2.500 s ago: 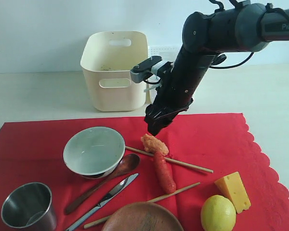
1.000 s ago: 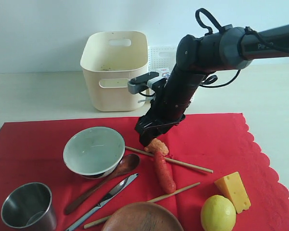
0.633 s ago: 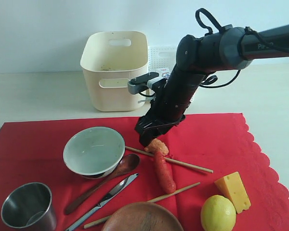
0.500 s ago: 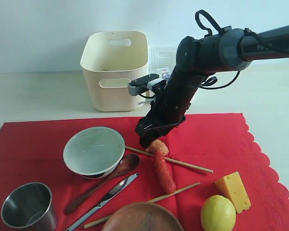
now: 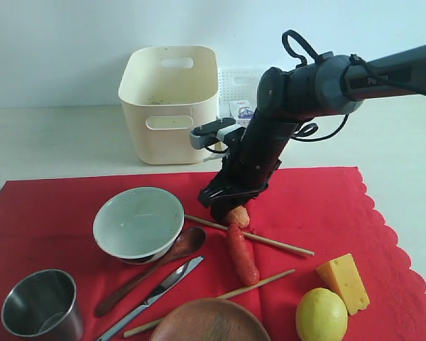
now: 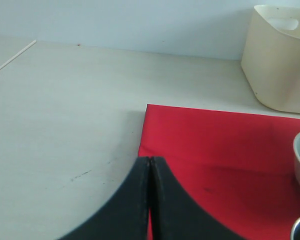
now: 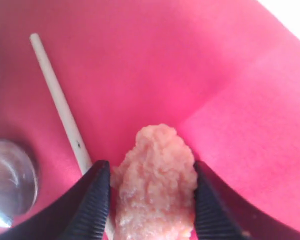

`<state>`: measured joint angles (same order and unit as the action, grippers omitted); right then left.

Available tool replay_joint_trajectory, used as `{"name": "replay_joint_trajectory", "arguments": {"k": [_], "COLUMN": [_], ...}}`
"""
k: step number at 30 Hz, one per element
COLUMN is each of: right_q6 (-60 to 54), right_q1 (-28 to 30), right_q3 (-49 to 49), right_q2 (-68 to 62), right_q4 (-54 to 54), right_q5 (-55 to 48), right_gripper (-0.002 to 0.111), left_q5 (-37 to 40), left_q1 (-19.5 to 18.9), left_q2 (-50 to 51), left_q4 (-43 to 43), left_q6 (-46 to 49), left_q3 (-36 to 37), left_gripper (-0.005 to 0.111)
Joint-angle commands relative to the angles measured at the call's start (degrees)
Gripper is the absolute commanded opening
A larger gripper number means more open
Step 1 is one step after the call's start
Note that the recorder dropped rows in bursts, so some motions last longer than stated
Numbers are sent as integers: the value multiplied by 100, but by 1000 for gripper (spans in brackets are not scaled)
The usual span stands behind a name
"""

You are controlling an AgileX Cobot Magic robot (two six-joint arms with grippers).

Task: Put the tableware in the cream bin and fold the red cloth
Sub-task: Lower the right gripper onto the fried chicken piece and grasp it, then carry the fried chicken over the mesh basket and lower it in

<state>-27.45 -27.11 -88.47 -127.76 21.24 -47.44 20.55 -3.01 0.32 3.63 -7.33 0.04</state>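
Note:
The red cloth [image 5: 326, 206] lies flat, carrying a white bowl [image 5: 138, 222], steel cup [image 5: 41, 304], wooden spoon [image 5: 153, 268], knife [image 5: 153, 297], two chopsticks [image 5: 270, 241] and a brown plate [image 5: 209, 321]. Behind it stands the cream bin [image 5: 169, 103]. My right gripper [image 5: 227, 212] is down on the piece of fried chicken at the end of the sausage [image 5: 241, 252]. In the right wrist view its jaws press both sides of the chicken [image 7: 157, 160], beside a chopstick [image 7: 60, 107]. My left gripper [image 6: 150, 159] is shut and empty over the cloth's corner [image 6: 215, 145].
A cheese wedge [image 5: 344, 280] and a lemon [image 5: 321, 315] sit on the cloth at the front right. A white lattice basket [image 5: 238, 74] with a milk carton [image 5: 240, 109] stands behind my right arm, next to the bin.
My right gripper has come down from above the cloth onto the piece of fried chicken, and its jaws have narrowed onto it. The left gripper has not moved.

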Motion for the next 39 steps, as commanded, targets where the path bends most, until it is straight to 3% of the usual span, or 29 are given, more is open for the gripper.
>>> {"name": "replay_joint_trajectory", "arguments": {"k": [1,39], "right_q6": [67,-93], "right_q1": [-15,-15], "right_q3": [15,15], "right_q2": [44,1071], "right_q4": [35,260], "right_q5": [127,805], "right_gripper": [2,0], "left_q5": [-33,-33], "left_q1": [27,27], "left_q2": [-32,-32], "left_q4": [32,32], "left_q6": [1,1], "left_q3": [-4,-4], "left_gripper": [1,1]}}
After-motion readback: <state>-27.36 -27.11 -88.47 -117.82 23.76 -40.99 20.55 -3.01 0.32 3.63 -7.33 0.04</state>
